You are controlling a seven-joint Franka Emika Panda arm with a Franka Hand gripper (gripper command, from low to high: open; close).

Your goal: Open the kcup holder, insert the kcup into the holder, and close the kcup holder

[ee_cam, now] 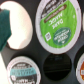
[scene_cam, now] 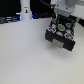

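The kcup holder is a black box at the exterior view's right, with rows of round pod slots showing on top. My white gripper hangs directly over it. In the wrist view the kcup, with its green lid, sits in a black slot close under the camera. One teal finger shows at the picture's edge beside a white round lid; the other finger is out of view. Nothing is between the fingers, so the gripper looks open.
Other pods sit in nearby slots: one with a dark teal lid and one with a red lid. An empty round slot lies between them. A white object stands at the back of the white table.
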